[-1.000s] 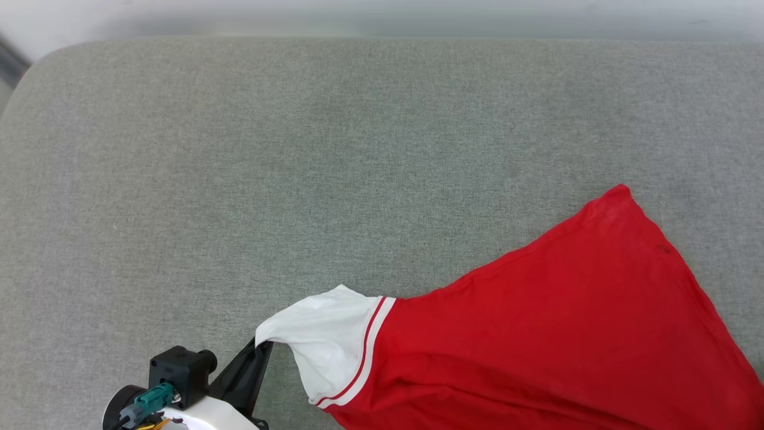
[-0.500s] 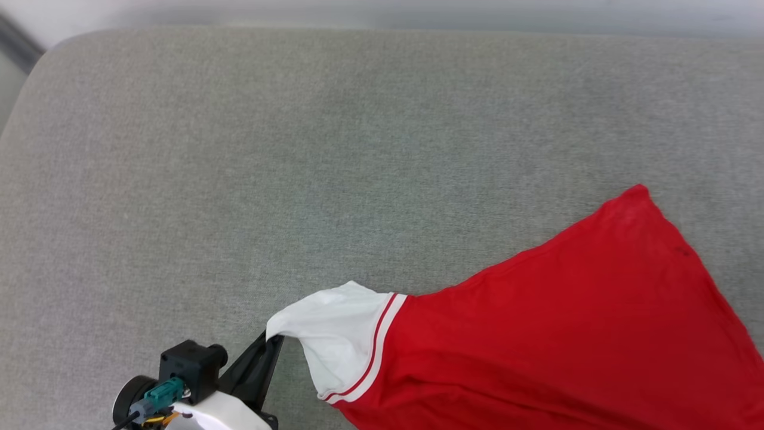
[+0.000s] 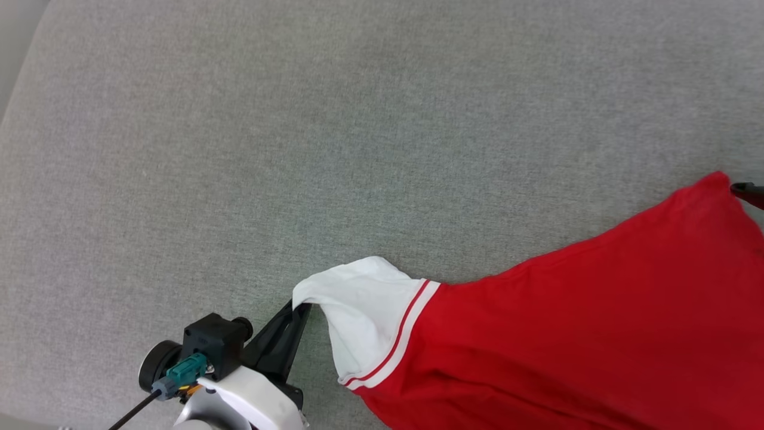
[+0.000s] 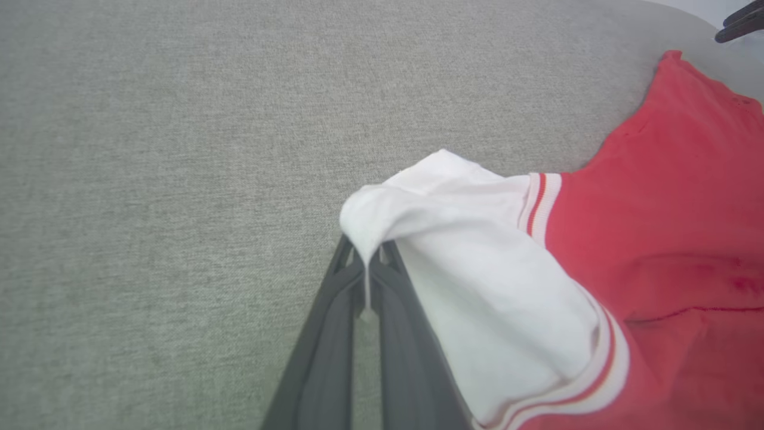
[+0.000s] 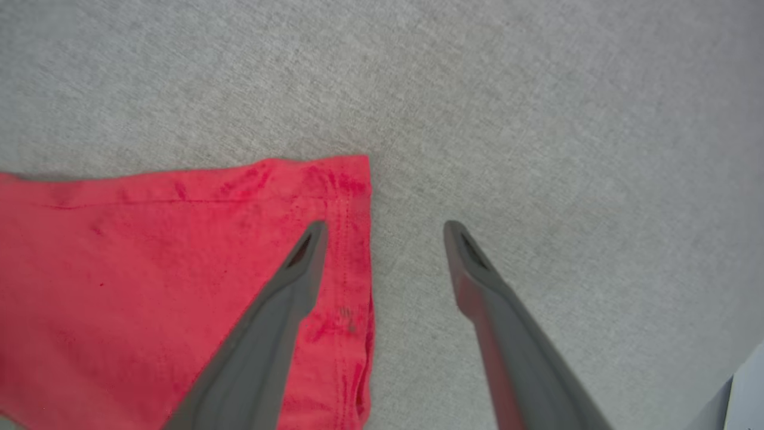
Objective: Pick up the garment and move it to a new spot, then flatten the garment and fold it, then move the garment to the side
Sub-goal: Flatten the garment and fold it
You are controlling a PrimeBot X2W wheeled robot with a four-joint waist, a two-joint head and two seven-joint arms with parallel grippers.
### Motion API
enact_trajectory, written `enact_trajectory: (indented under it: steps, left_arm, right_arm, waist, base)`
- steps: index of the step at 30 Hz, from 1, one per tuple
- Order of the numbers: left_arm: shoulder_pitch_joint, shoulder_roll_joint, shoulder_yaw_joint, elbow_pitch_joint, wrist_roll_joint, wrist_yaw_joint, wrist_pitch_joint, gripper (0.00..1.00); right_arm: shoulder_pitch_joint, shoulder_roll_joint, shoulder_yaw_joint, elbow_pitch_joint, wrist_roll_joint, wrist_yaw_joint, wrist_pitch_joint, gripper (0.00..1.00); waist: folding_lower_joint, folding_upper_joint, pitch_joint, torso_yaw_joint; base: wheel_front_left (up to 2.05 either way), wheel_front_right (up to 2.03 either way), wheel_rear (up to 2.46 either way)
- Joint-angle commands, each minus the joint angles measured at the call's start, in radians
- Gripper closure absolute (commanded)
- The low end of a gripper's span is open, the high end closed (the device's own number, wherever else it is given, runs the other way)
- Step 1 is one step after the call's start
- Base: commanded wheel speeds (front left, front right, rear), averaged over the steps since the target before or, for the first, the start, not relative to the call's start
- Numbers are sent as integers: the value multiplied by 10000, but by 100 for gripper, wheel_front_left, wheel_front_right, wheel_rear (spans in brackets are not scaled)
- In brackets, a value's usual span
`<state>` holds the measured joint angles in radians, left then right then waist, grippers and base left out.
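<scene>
The garment is a red shirt with a white, red-striped sleeve, spread over the lower right of the grey cushion. My left gripper is shut on the sleeve's edge. In the left wrist view the white sleeve drapes over my shut left gripper. My right gripper stands open above the garment's hem corner. One finger hangs over the red cloth, the other over bare cushion. In the head view one dark fingertip shows beside that corner.
The grey fabric cushion stretches wide to the left and far side of the garment. Its rounded corner lies at the upper left. A pale edge shows at the lower right of the right wrist view.
My right gripper has opened and moved to the red hem corner, which lies on the cushion. The head camera has shifted, so the whole picture has slid. The left grip holds.
</scene>
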<state>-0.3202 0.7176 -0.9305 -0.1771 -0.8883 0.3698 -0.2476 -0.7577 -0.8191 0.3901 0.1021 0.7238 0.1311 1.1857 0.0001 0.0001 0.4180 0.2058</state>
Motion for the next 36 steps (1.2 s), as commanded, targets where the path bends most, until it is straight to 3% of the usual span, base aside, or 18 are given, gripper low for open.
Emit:
enact_trajectory:
  steps: [1, 4, 12, 13, 14, 21, 29, 36]
  left_arm:
    - [-176, -54, 27, 31, 92, -39, -41, 100]
    - [-291, -173, 43, 78, 171, -83, -65, 100]
    - [-382, -424, 45, 356, 156, -253, -103, 100]
    - [-386, -460, 48, 390, 134, -271, -108, 100]
    - [-385, -480, 65, 429, 112, -304, -111, 100]
    - [-341, -289, 241, 562, 92, -412, -118, 100]
    - [-1219, 302, 501, 592, 428, -709, 126, 100]
    - [-3037, 573, 1024, 484, 773, -1036, 696, 100]
  right_arm:
    - [-296, 209, 113, 313, -123, -7, -76, 0]
    - [-438, 543, 412, 990, -208, -7, -203, 0]
    - [367, 691, 1794, 1924, 20, -6, -645, 0]
    - [335, 651, 1879, 1953, 25, -6, -779, 67]
    - [260, 645, 1899, 1977, 116, -6, -930, 100]
    - [-666, 386, 1883, 1673, 459, -7, -2245, 100]
    - [-760, -250, 1937, 800, 1065, -7, -3723, 100]
    - [-1363, -518, 1426, 398, 1102, -7, -5461, 100]
  waist:
    - [-1, -1, 335, 214]
    - [-1, -1, 563, 312]
    - [-1, -1, 681, 329]
    - [-1, -1, 640, 306]
    - [-1, -1, 585, 275]
    - [-1, -1, -227, -38]
    - [-1, -1, -1278, -255]
    - [-1, -1, -1633, -580]
  base:
    - [0, 0, 0]
    - [0, 0, 0]
    - [0, 0, 0]
    - [0, 0, 0]
    - [0, 0, 0]
    - [0, 0, 0]
    - [0, 0, 0]
    - [0, 0, 0]
